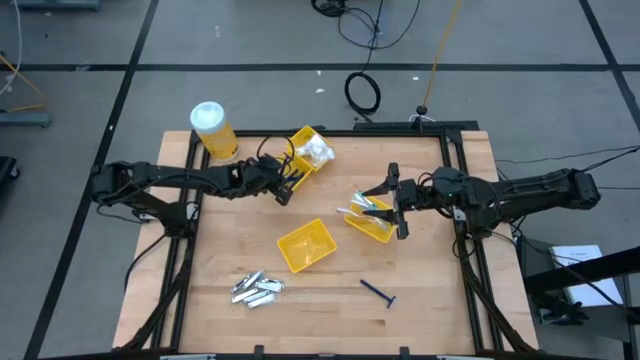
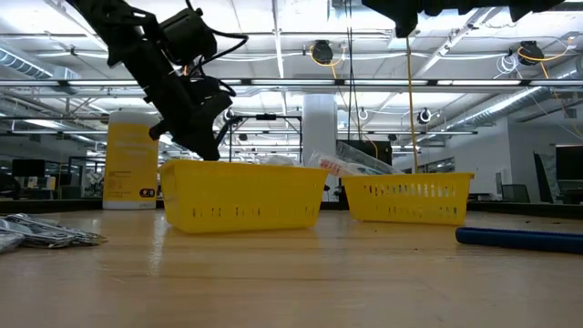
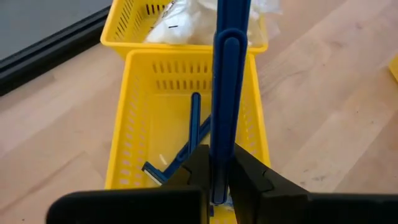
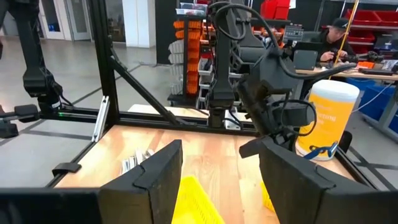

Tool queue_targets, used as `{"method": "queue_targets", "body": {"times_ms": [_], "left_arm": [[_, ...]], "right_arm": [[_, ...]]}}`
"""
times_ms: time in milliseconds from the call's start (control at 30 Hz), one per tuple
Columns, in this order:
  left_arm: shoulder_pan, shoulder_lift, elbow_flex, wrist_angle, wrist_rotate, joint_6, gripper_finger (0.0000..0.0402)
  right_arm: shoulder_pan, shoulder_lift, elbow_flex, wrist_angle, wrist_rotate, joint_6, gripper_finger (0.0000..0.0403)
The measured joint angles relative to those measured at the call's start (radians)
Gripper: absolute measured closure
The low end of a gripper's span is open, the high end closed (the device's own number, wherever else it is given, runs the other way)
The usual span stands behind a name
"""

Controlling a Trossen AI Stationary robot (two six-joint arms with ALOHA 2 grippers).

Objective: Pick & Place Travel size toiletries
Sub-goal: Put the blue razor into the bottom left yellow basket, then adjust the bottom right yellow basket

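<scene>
The left gripper (image 3: 214, 180) is pinched shut on a thin dark-blue plastic razor stick (image 3: 225, 93), held by one end with its long axis running straight out from the fingers. Directly below it sits a yellow slotted plastic tray (image 3: 134, 124) already holding other blue razors (image 3: 186, 146); the coming move likely depends on the held stick hanging over this tray's open middle, long axis roughly along the tray's length. Beyond is a second yellow tray of white crinkly packets (image 3: 180, 25).

From above, the left gripper (image 1: 283, 183) hovers at the far trays near a yellow jar (image 1: 213, 130). The right gripper (image 1: 398, 205), jaws standing partly apart and empty, waits beside a tray of slim pale sticks (image 1: 368, 215). The overhead view shows what remains loose on the wooden table (image 1: 440, 290): silver-grey tubes (image 1: 257, 288) and one blue razor (image 1: 379, 293), the latter nearer the right arm.
</scene>
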Motion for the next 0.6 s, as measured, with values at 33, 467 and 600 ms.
{"method": "queue_targets", "body": {"times_ms": [33, 467, 600], "left_arm": [[0.001, 0.0, 0.0, 0.0, 0.002, 0.0, 0.0372], [0.001, 0.0, 0.0, -0.003, 0.025, 0.022, 0.0236], [-0.002, -0.002, 0.0, 0.01, 0.027, 0.053, 0.0204]], "right_arm": [[0.0, 0.0, 0.0, -0.001, 0.0, 0.0, 0.0202], [0.0, 0.001, 0.0, -0.009, 0.004, -0.004, 0.0202], [0.0, -0.017, 0.0, -0.159, 0.202, -0.022, 0.0203]]}}
